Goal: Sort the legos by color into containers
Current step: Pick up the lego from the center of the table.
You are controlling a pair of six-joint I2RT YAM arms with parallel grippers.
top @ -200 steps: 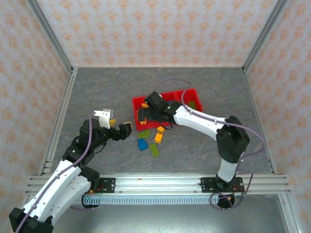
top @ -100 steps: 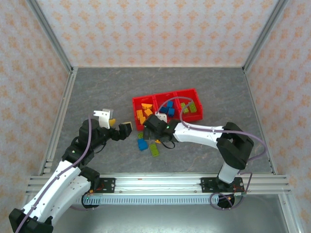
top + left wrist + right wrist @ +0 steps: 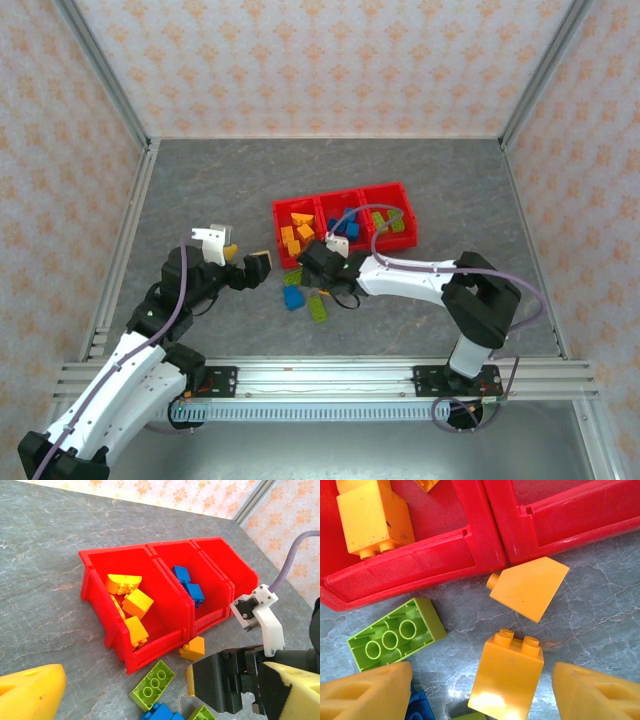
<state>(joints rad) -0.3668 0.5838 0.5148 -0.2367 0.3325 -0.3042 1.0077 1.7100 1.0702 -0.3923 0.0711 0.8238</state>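
Right wrist: orange brick [image 3: 507, 677] lengthwise, studs toward bins [image 3: 475, 545].

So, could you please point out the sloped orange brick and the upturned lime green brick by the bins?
sloped orange brick [image 3: 529, 587], right wrist view, centre of smooth face
upturned lime green brick [image 3: 395, 632], right wrist view, hollow underside

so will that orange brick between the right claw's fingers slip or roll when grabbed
Orange brick looks like hard moulded plastic: probably stiff and light. Glare on its glossy face suggests it might slip. Lying on a flat face, it likely won't roll under the open right claw.
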